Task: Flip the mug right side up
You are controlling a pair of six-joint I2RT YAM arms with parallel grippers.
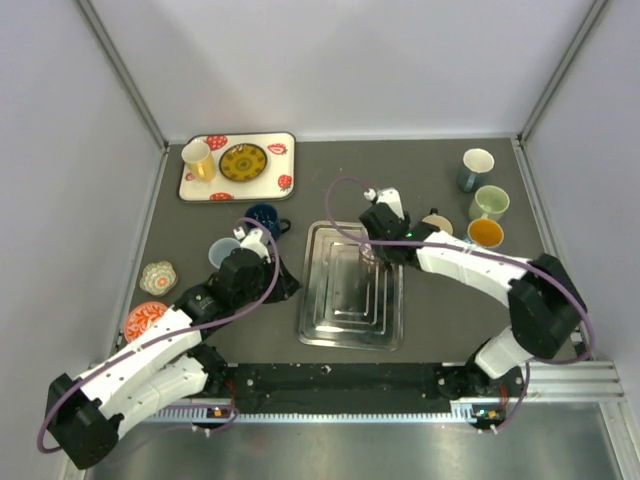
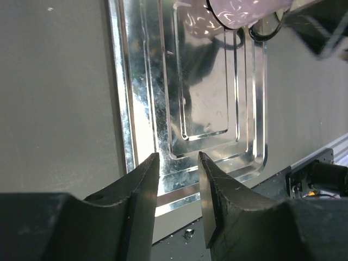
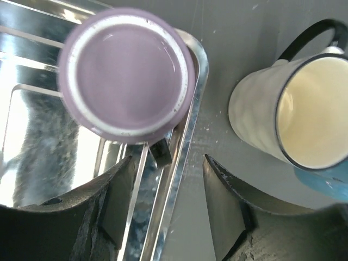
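A purple mug (image 3: 128, 73) stands upside down, base up, in the far right corner of a silver metal tray (image 1: 350, 330). Its dark handle (image 3: 161, 152) points toward my right gripper. My right gripper (image 3: 168, 163) is open and empty, just above and beside the mug, with the tray's rim between its fingers. In the top view the right gripper (image 1: 378, 245) is over the mug (image 1: 368, 252). My left gripper (image 2: 178, 163) is open a little and empty, raised just left of the tray. The mug (image 2: 244, 13) shows at the top of the left wrist view.
A cream mug with a black rim (image 3: 283, 119) stands just right of the tray. Three mugs (image 1: 490, 202) stand at the back right. A patterned tray (image 1: 280, 180) at the back left holds a yellow cup and plate. A dark blue mug (image 1: 264, 218), a light cup (image 1: 222, 252) and small dishes (image 1: 158, 276) are on the left.
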